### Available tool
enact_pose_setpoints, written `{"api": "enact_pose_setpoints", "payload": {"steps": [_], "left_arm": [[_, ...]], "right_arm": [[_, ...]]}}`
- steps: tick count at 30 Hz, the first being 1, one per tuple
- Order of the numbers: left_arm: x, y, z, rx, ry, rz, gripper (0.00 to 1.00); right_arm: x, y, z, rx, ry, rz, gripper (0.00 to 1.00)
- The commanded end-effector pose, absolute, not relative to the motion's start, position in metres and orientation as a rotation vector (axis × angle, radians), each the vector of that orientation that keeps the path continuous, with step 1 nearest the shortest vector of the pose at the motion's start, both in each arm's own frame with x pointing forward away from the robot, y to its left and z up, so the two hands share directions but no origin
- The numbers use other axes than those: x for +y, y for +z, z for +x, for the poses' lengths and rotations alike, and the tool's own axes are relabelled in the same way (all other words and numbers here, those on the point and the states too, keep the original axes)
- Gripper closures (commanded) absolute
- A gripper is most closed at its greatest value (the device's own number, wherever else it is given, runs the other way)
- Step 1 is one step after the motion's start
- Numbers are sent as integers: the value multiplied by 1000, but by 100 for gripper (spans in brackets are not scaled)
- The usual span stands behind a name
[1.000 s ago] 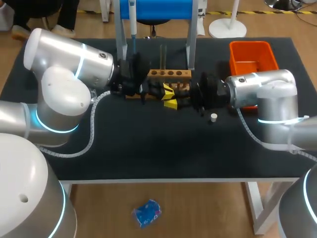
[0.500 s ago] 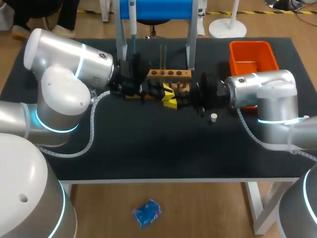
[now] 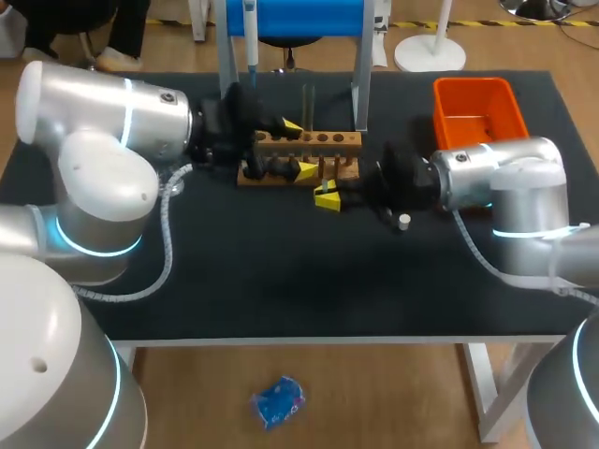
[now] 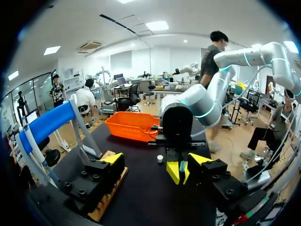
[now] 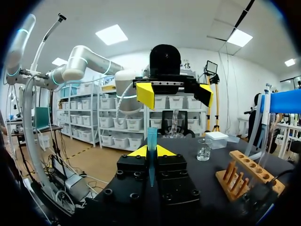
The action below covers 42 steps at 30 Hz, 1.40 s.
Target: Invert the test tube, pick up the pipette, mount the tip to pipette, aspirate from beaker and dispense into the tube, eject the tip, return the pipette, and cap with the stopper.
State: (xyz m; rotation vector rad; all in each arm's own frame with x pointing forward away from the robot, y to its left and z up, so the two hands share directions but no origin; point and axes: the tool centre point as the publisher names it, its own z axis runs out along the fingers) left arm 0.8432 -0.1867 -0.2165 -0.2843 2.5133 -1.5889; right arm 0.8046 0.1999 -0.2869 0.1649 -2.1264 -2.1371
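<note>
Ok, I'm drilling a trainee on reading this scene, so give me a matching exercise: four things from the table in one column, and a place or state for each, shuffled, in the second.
Things:
1. pipette tip
2. stopper
3. left gripper
4. bin

Places or states:
a. orange, at the far right of the table
b. open, holding nothing
c. clamped between the fingers of the right gripper
d. lying loose on the table beside the right arm

Pairs: 1-c, 2-d, 3-b, 4-a.
</note>
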Motion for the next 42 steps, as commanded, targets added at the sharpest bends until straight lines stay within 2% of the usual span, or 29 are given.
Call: {"api": "enact_pose_setpoints", "payload": {"steps": [1,23,38,42], "left_arm": [[-182,-216,841,2510,-1596,-281,0],[-182,-216,841,2510,-1596,-281,0],[-182,-216,841,2510,-1596,-281,0],[-167,-212,854,2404,-1597,-421,0]], "right_arm": [[189,-292,796,-2117,-2154,159,100],[136,-293,773,-2171,-2153,104,100],[131,-291,774,-2190,-2150,102,100],[131,-291,774,-2190,-2150,102,100]]}}
